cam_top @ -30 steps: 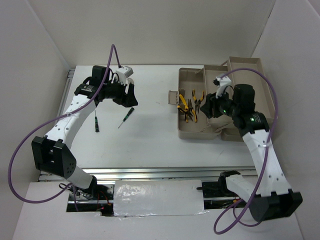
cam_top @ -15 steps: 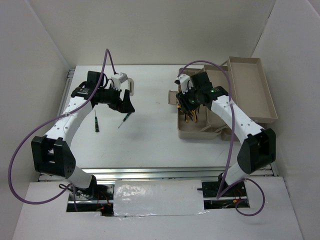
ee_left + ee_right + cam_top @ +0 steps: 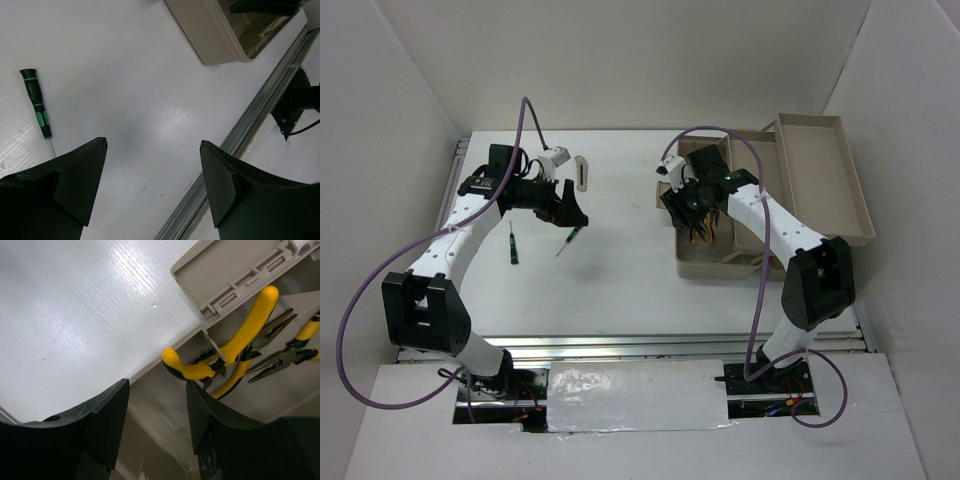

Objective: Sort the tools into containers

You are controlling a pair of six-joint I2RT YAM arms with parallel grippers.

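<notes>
- I'm hovering the left pincer [image 3: 152, 150], released, over the tabletop [image 3: 150, 75] near a screwdriver [image 3: 37, 102].
- I'm holding the right pincer [image 3: 157, 390], released, above pliers [image 3: 250, 325] in the toolbox [image 3: 225, 270].

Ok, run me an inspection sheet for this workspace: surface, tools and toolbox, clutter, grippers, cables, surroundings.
Surface: white table, no spills seen.
Job's things: one screwdriver, a second screwdriver and a flat grey piece lie loose on the table; yellow-handled pliers lie in the beige toolbox; its fold-out tray looks empty.
Clutter: nothing seen.
Grippers: left gripper open, empty, above the table near the screwdrivers; right gripper open, empty, over the toolbox's left edge beside the pliers.
Cables: left purple cable and right purple cable loop off the arms, clear of the tools.
Surroundings: white walls; metal rail at the near edge.
</notes>
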